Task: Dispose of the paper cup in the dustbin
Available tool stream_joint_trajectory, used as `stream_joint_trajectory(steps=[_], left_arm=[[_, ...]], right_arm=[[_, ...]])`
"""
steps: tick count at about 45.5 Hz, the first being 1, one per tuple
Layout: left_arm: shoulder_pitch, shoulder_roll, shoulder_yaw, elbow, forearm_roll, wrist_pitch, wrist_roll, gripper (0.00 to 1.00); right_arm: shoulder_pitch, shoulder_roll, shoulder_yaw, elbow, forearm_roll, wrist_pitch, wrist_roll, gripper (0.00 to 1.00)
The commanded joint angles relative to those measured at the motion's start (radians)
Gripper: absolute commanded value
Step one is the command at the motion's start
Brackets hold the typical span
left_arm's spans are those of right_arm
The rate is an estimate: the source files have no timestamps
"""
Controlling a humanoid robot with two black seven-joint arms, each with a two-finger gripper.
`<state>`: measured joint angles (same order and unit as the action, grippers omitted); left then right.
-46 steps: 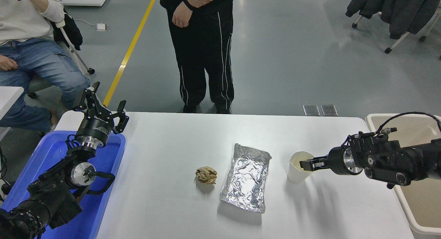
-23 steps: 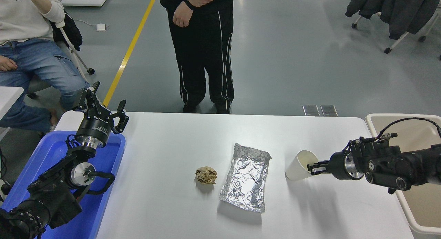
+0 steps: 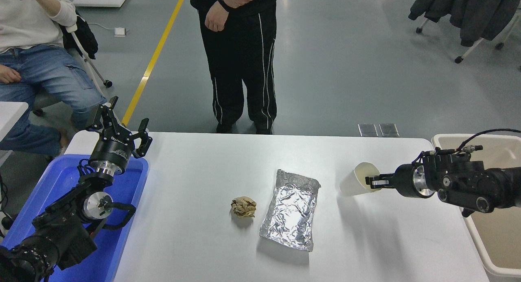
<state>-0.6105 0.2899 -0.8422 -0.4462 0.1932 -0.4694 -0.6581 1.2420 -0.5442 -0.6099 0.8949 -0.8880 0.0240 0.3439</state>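
In the head view the right gripper (image 3: 372, 181) has its jaws clamped on the rim of the paper cup (image 3: 358, 179), held tilted above the desk (image 3: 195, 249) with its mouth toward the arm, so the dustbin (image 3: 480, 249) lies rightward, behind the wrist; the left gripper (image 3: 122, 131) sits parked, jaws apart.

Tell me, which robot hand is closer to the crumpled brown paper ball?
Neither is close, but the right gripper looks slightly nearer. The left one is parked over the blue bin, off to the ball's left. The right gripper is off to its right, past the foil, pinching the paper cup.
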Motion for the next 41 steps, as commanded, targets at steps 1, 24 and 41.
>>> stream_joint_trajectory(steps=[1,24,41], left_arm=[[0.0,0.0,0.0,0.0,0.0,0.0,0.0,1.0],[0.0,0.0,0.0,0.0,0.0,0.0,0.0,1.0],[0.0,0.0,0.0,0.001,0.0,0.0,0.0,1.0]], right_arm=[[0.033,-0.166,0.206,0.03,0.003,0.128,0.061,0.0],[0.085,-0.356,0.608,0.015,0.023,0.419,0.066,0.0],[0.068,-0.359,0.602,-0.117,0.084,0.421,0.063,0.0]])
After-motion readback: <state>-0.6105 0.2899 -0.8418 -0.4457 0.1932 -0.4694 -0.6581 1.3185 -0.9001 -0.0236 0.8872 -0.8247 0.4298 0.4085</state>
